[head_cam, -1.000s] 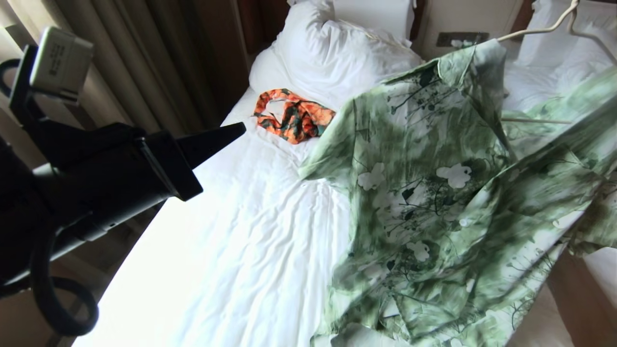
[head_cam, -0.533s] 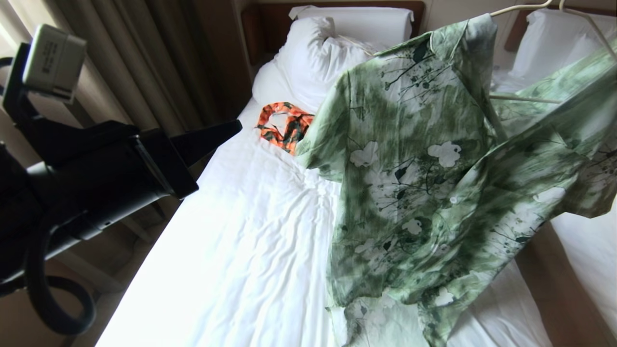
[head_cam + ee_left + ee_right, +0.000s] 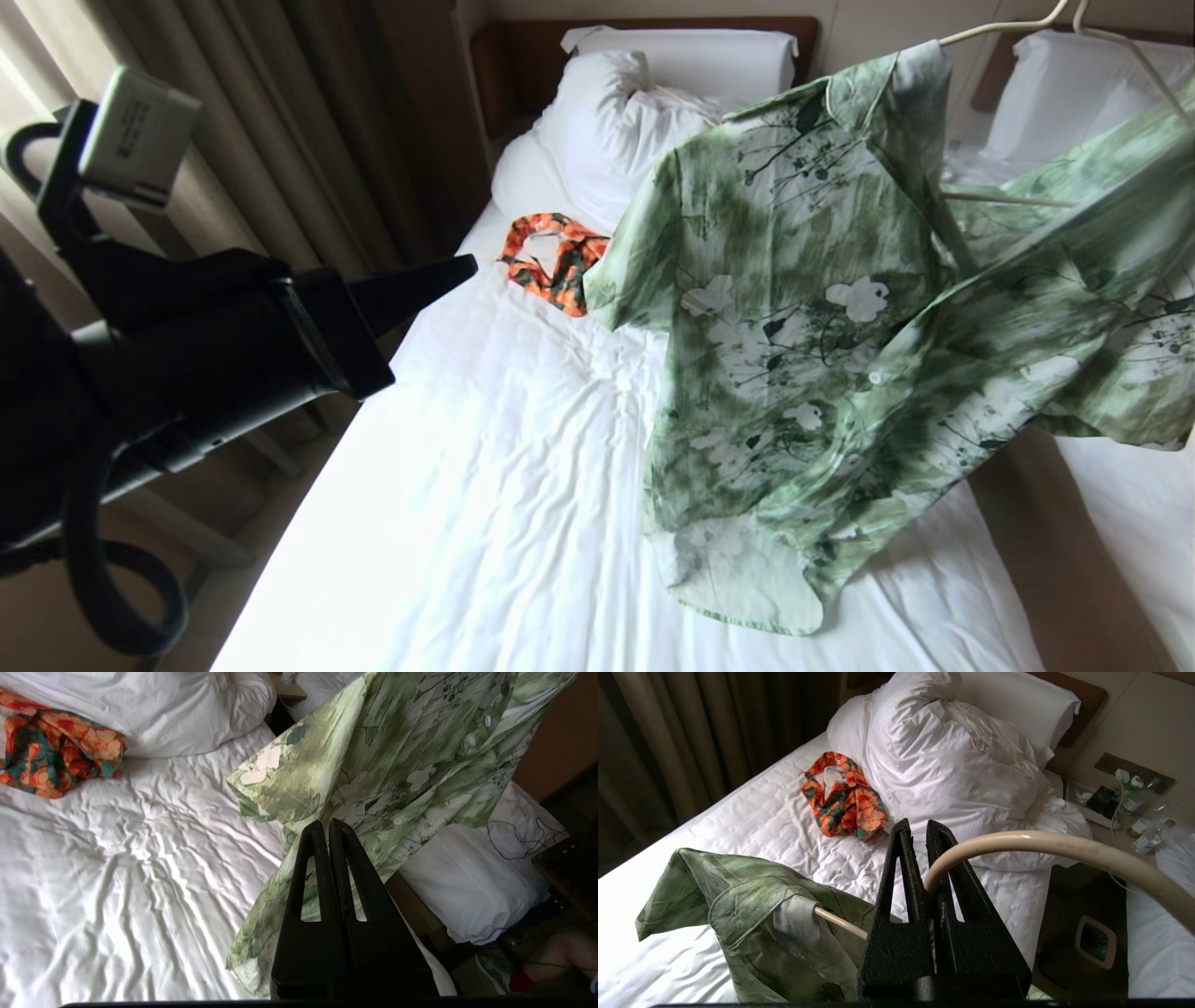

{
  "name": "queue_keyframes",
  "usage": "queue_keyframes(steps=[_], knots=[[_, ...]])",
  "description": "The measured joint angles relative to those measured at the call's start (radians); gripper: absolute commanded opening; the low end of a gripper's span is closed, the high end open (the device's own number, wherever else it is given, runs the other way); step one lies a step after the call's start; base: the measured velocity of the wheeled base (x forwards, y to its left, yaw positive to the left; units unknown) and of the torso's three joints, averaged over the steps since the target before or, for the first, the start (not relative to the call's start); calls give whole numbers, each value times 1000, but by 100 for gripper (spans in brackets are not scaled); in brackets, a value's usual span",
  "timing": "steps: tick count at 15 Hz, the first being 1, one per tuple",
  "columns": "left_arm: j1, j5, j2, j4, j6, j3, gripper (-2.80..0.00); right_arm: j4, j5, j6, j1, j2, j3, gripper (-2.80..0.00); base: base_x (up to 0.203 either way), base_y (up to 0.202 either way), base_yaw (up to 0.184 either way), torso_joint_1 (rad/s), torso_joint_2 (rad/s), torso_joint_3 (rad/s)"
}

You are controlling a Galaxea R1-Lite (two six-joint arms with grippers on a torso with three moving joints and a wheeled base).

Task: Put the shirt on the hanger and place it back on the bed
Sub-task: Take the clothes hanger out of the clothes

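The right gripper (image 3: pixel 924 835), above the bed's right edge, has its fingers clamped on the cream hanger (image 3: pixel 1045 847) at the curved hook. The green flowered shirt (image 3: pixel 840 327) hangs on the hanger in the air, its hem just above the white sheet of the bed (image 3: pixel 485 485). The left gripper (image 3: pixel 329 828) floats over the bed's left edge with its fingers pressed together and empty. An orange garment (image 3: pixel 551 257) lies near the pillows (image 3: pixel 625 121). The sheet between it and the shirt lies bare.
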Motion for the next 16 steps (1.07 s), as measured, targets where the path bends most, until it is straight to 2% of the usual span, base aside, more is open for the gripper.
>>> queue_keyframes(steps=[5, 9, 10, 16], knots=[[-3, -9, 9, 74, 1, -47, -280, 0, 30, 5, -11, 13, 1, -280, 0, 0, 0, 6, -18, -6], [-28, -8, 73, 186, -14, -158, -280, -58, 40, 5, -20, 36, -1, -280, 0, 0, 0, 0, 0, 0], [-36, -8, 100, 187, -16, -179, 0, -67, 40, 6, -21, 41, -1, -280, 0, 0, 0, 0, 0, 0], [-51, -28, 320, 104, -10, -301, 0, -64, 48, 4, -21, 58, 3, -280, 0, 0, 0, 0, 0, 0]])
